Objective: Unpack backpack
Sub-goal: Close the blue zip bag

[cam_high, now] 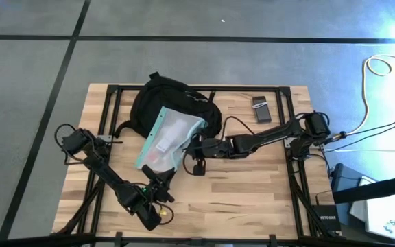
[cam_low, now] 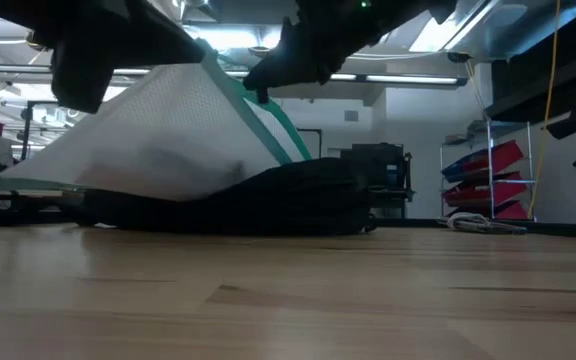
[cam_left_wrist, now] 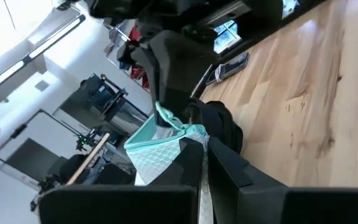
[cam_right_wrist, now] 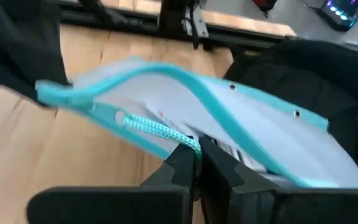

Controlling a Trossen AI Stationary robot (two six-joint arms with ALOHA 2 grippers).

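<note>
Backpack: we see the backpack (cam_high: pixel 184 103) as a large black soft fabric bag, rounded, lying flat at the far middle of the surface (cam_high: pixel 252 192), with a loop at its top edge and a strap trailing off on the left arm's side.
Backpack from table height: in the low view we read it as a low dark mound (cam_low: pixel 298 200) under the pouch.
Pouch: we find a translucent zip pouch (cam_high: pixel 166 137) with teal edging lying partly on the backpack's near side, tilted up off the wood.
Left gripper: our left gripper (cam_left_wrist: pixel 204 163) is closed on the pouch's near corner, fingers pinched together on the teal zip edge.
Right gripper: our right gripper (cam_right_wrist: pixel 197 158) is closed too, pinching the teal pull cord of the pouch's zip.
Other item: we note a small dark device (cam_high: pixel 260 108) on the surface beside the backpack, apart from it.
</note>
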